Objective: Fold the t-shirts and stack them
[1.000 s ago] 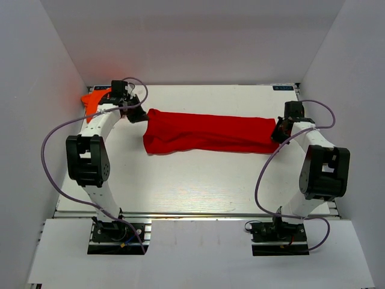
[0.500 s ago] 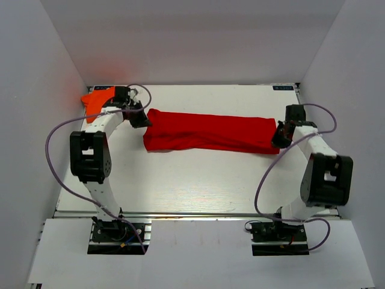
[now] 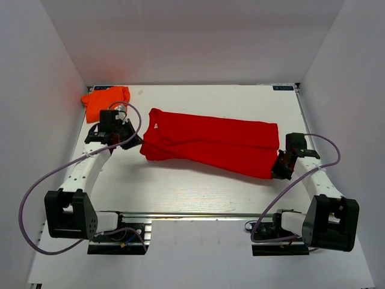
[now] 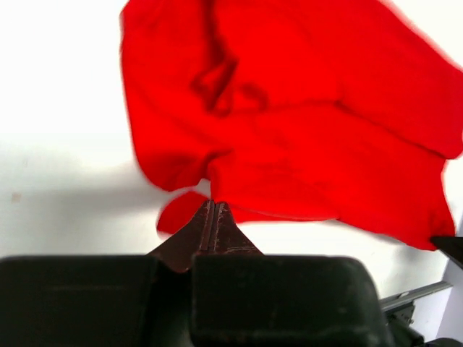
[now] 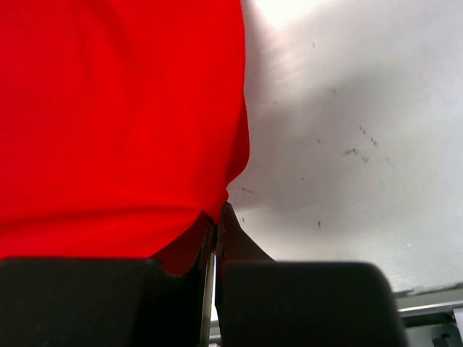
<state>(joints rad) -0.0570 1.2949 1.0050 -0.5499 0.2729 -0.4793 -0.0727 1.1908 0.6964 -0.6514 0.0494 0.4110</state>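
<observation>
Red t-shirt (image 3: 210, 144): stretched across the table (image 3: 198, 189), dragged nearer, now slanting.
Orange t-shirt (image 3: 105, 99): folded, far left corner.
Left gripper (image 3: 136, 140): clenched on collar end.
Right gripper (image 3: 279, 170): clenched on hem.
Meaning: likely repositioning before folding.

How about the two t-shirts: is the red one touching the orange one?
Apart. The top view shows a strip of bare table between the orange t-shirt in the far left corner and the red t-shirt.
</observation>
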